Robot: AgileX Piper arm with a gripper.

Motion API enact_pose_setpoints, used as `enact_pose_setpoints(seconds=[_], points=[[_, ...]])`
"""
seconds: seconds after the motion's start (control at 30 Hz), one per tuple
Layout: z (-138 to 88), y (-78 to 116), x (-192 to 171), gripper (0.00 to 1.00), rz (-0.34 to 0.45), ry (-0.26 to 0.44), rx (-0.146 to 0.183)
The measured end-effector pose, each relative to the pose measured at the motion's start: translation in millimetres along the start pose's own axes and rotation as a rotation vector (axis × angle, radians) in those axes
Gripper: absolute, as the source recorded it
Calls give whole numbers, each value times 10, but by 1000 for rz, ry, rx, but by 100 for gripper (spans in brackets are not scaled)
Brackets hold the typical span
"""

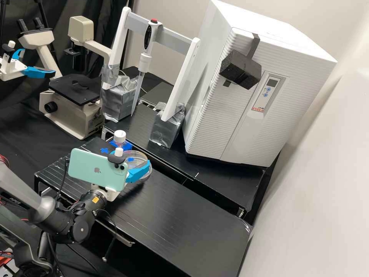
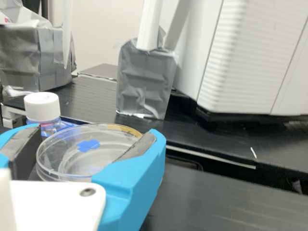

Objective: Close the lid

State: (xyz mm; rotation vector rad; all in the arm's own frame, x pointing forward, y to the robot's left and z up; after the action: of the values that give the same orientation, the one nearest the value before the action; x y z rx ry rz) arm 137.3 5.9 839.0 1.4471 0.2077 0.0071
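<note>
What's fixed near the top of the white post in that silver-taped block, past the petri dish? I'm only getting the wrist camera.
Observer: A grey crossbar meets the post up there, and a pipette with a red button hangs upright from it.
Operator: And what's on the low bench beside the white-capped bottle?
Observer: A blue mark, separate from the blue cross on the petri dish.
Operator: What's on the front of the big white cabinet?
Observer: A control panel with blue buttons, plus a black foam block.
</note>
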Motion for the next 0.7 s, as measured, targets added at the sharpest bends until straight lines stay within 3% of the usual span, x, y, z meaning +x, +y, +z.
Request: enact_pose_setpoints(seconds=[0.27, 0.7], points=[[70, -2, 22, 0, 4, -22, 46], [101, 11, 15, 0, 16, -33, 49]])
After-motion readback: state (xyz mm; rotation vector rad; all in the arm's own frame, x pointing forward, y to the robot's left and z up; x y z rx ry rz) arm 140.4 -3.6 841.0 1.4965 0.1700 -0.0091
